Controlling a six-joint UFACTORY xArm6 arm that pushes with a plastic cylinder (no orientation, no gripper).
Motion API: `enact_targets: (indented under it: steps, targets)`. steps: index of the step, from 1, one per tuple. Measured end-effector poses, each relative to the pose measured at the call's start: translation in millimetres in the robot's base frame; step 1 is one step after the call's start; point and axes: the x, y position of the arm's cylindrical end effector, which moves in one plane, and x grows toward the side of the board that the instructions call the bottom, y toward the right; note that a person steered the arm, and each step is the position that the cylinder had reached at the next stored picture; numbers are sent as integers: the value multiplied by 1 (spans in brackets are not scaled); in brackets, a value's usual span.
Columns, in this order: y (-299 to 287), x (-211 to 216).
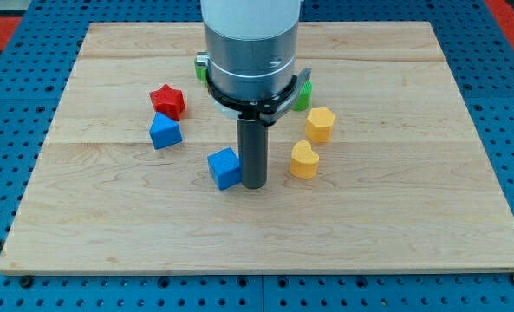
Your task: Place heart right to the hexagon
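The yellow heart [304, 160] lies on the wooden board, just below the yellow hexagon [320, 124], slightly to its left. My tip [254, 185] rests on the board left of the heart, with a gap between them, and touches or nearly touches the right side of a blue cube [225, 168]. The arm's body hides part of the board above the tip.
A red star [167, 100] sits at the view's left with a blue block [165, 132] just below it. Green blocks [302, 94] peek out on both sides behind the arm, the left one [201, 68] mostly hidden. The board's edge [265, 270] runs along the bottom.
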Motion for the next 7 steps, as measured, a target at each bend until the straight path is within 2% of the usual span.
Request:
enact_targets:
  steps: [1,4,5,6,7]
  targets:
    - [-17,-15]
    - [13,-15]
    - [50,-20]
    - [114,-39]
    - [133,-59]
